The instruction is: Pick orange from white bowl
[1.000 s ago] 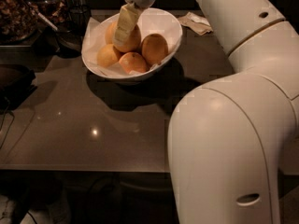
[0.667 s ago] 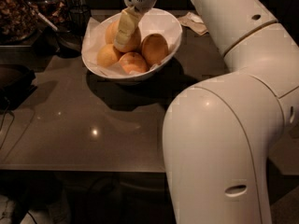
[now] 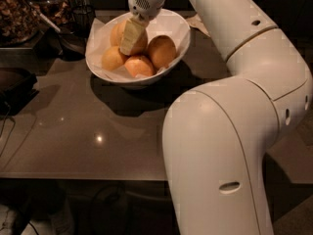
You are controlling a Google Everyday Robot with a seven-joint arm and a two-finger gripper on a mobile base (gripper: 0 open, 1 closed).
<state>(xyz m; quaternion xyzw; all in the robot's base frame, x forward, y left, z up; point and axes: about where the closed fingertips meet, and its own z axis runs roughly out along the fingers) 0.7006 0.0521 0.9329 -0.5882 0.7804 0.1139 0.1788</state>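
Note:
The white bowl (image 3: pixel 176 31) stands at the back of the dark table, lined with white paper and holding several round fruits. The orange (image 3: pixel 117 33), large and pale yellow-orange, lies at the back left of the pile, partly hidden. My gripper (image 3: pixel 131 37) reaches down from above into the bowl and sits right against the orange's front right side. A deeper orange fruit (image 3: pixel 162 50) lies to its right, a smaller yellowish one (image 3: pixel 112 58) at front left and another (image 3: pixel 139 66) at front centre.
My white arm (image 3: pixel 220 131) fills the right half of the view. A container of brown stuff (image 3: pixel 17 13) and dark utensils stand at back left. A dark tray (image 3: pixel 14 82) is at the left edge, and crumpled paper (image 3: pixel 199 23) lies to the right of the bowl. The grey table (image 3: pixel 73 131) runs to the front.
The arm's big lower links have swung left. The gripper has stayed in the bowl at the orange; the fruits have not moved.

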